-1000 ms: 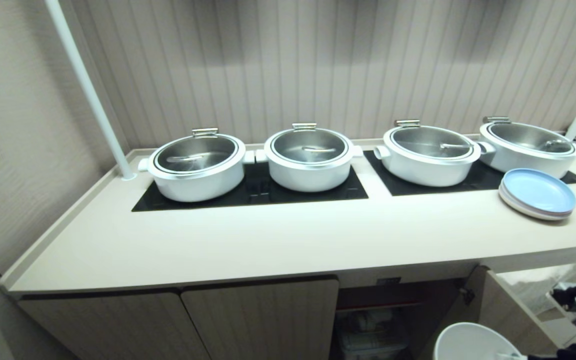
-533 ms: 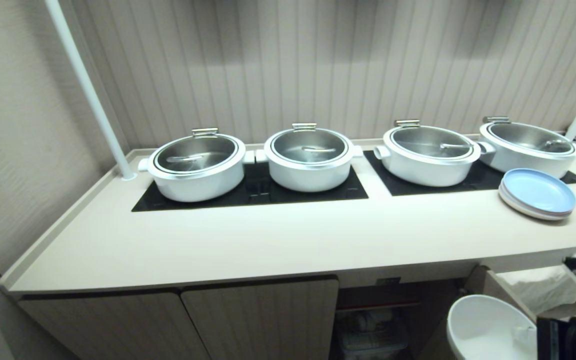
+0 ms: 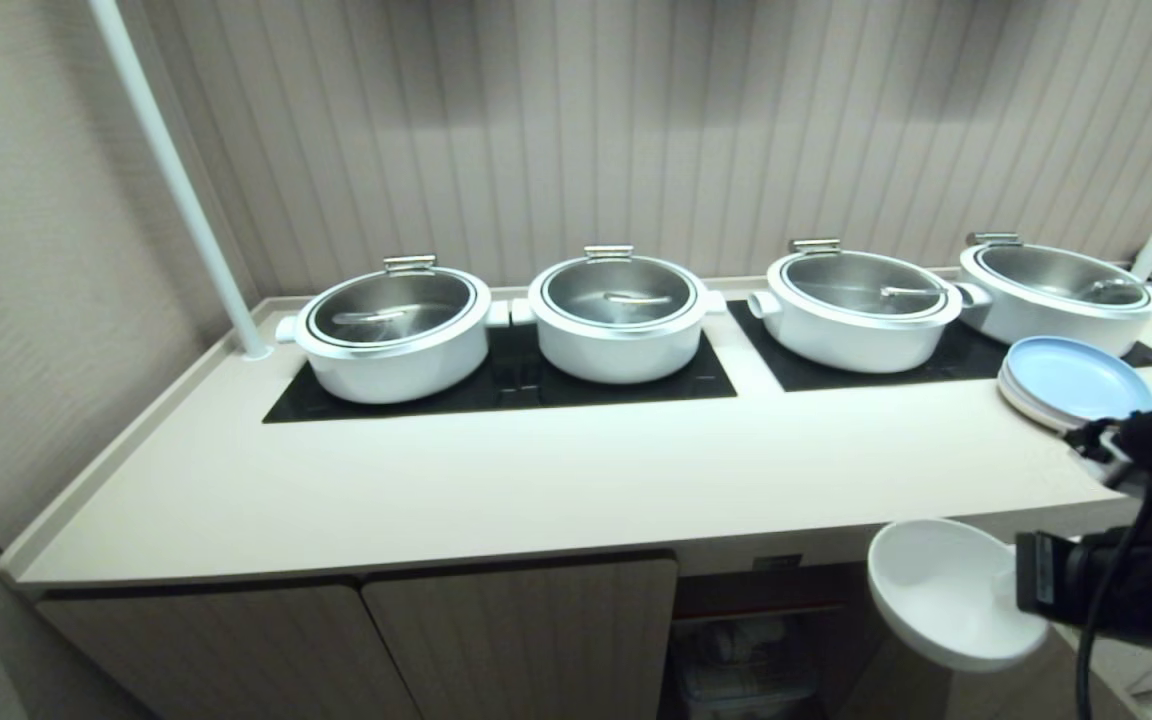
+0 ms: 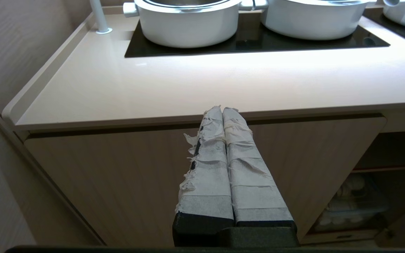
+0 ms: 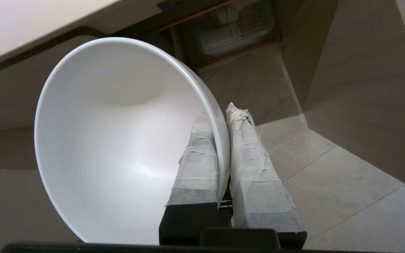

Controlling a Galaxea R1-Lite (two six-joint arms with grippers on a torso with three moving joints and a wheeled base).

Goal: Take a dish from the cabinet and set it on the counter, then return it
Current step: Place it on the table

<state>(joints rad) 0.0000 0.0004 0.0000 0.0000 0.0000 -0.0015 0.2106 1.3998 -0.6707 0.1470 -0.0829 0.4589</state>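
Right wrist view shows the right gripper [image 5: 222,116] pinching the rim of the white bowl [image 5: 118,140], one taped finger inside and one outside, with the bowl held in the air just below and in front of the counter [image 3: 536,480] edge, beside the open cabinet [image 3: 776,640]; the left gripper [image 4: 222,111] hangs parked before the closed doors, fingers pressed together. To set it down well, the arm should lift until the bowl's foot clears the counter edge, keep it level, and lower it onto bare surface well short of the stacked plates [image 3: 1071,385]. Compared with a second ago, the bowl sits higher in the head view and the right arm now shows more fully.
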